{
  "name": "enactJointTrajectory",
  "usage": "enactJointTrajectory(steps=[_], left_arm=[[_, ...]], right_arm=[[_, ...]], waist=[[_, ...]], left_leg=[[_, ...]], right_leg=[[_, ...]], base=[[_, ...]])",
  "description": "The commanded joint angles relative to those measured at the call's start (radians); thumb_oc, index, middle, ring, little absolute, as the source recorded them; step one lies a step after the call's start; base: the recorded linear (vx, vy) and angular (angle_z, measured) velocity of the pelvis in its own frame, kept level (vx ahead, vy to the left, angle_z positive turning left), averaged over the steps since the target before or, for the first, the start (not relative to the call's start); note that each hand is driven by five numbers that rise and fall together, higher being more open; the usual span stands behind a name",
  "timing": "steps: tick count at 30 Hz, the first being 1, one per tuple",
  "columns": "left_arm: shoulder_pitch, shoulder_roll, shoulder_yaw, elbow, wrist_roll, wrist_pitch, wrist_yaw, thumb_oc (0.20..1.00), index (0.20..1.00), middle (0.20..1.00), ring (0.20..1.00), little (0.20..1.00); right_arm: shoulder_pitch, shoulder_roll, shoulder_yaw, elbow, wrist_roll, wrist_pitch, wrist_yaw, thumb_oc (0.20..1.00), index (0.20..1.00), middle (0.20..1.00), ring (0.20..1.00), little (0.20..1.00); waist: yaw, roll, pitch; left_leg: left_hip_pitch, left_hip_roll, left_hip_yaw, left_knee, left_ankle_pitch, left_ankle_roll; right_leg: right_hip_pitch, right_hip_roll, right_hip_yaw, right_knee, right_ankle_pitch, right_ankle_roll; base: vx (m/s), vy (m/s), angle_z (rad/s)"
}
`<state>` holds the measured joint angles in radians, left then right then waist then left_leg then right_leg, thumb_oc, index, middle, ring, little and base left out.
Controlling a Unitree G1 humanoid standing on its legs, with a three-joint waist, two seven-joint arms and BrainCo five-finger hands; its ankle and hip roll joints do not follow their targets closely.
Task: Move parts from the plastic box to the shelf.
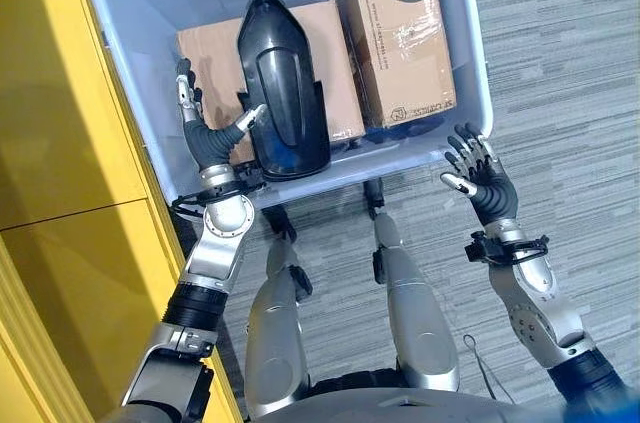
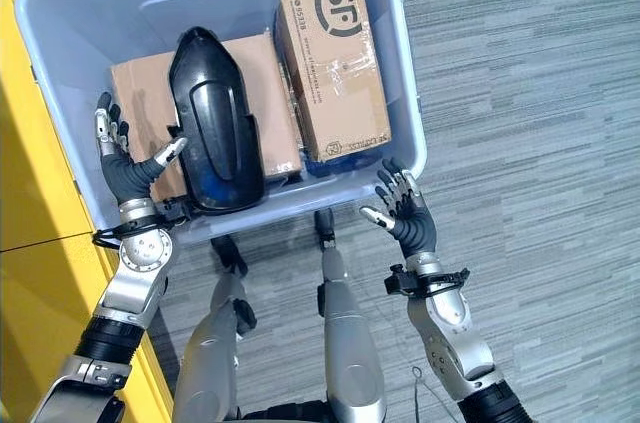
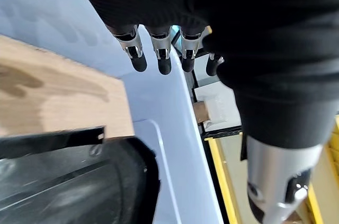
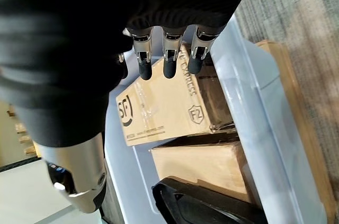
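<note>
A pale blue plastic box [image 1: 470, 53] stands on the floor before me. Inside it a glossy black moulded part [image 1: 280, 83] lies on a flat cardboard box [image 1: 215, 63], with a second taped cardboard box [image 1: 400, 38] beside it on the right. My left hand [image 1: 205, 138] is open inside the box at its left wall, thumb above the black part's left edge. My right hand [image 1: 485, 183] is open, hovering just outside the box's near right corner, holding nothing. The left hand's fingers [image 3: 159, 54] show straight over the box wall.
A yellow shelf unit [image 1: 50, 143] rises close along the left side of the box. Grey striped carpet [image 1: 570, 93] lies open to the right. The box's near rim [image 2: 300, 193] sits between my two hands.
</note>
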<state>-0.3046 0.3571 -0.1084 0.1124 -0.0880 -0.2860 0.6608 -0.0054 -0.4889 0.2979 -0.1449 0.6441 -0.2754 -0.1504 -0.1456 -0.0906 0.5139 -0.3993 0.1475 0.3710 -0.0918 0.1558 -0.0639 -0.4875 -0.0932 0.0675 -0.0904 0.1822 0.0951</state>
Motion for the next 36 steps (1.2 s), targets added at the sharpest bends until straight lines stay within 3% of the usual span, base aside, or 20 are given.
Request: enactJointTrajectory(steps=[1,14,24,36], left_arm=[[0.002,0.027,0.023,0.020,0.010,-0.021,-0.006,1.000,1.000,1.000,1.000,1.000],[0.001,0.020,0.016,0.236,0.024,0.043,0.039,1.000,1.000,1.000,1.000,1.000],[-0.096,-0.007,-0.059,0.429,0.081,0.102,0.127,1.000,1.000,1.000,1.000,1.000],[-0.238,-0.046,-0.101,0.667,0.008,0.124,0.183,1.000,1.000,1.000,1.000,1.000]], right_arm=[[-0.033,-0.014,-0.024,-0.064,0.000,-0.064,-0.007,1.000,1.000,1.000,1.000,1.000],[-0.038,-0.022,-0.005,-0.056,0.014,-0.073,-0.010,1.000,1.000,1.000,1.000,1.000],[-0.083,-0.029,0.050,-0.044,0.016,-0.086,-0.046,1.000,1.000,1.000,1.000,1.000],[-0.113,-0.043,0.107,-0.035,0.030,-0.100,-0.071,1.000,1.000,1.000,1.000,1.000]], waist=[[0.005,-0.041,-0.008],[0.001,-0.047,0.006],[-0.021,-0.060,0.006],[-0.053,-0.075,0.006]], left_leg=[[0.017,0.071,-0.084,0.030,0.029,-0.085],[-0.023,0.072,-0.086,0.038,0.033,-0.085],[-0.045,0.076,-0.088,0.043,0.011,-0.092],[-0.057,0.083,-0.077,0.052,0.009,-0.091]], right_leg=[[-0.010,-0.105,-0.041,0.079,0.033,0.106],[-0.052,-0.097,-0.038,0.089,0.034,0.101],[-0.089,-0.088,-0.025,0.105,0.017,0.103],[-0.121,-0.076,-0.010,0.123,0.018,0.101]], base=[[0.00,0.000,0.00],[0.00,0.000,0.00],[0.02,0.000,-0.02],[0.00,-0.003,-0.02]])
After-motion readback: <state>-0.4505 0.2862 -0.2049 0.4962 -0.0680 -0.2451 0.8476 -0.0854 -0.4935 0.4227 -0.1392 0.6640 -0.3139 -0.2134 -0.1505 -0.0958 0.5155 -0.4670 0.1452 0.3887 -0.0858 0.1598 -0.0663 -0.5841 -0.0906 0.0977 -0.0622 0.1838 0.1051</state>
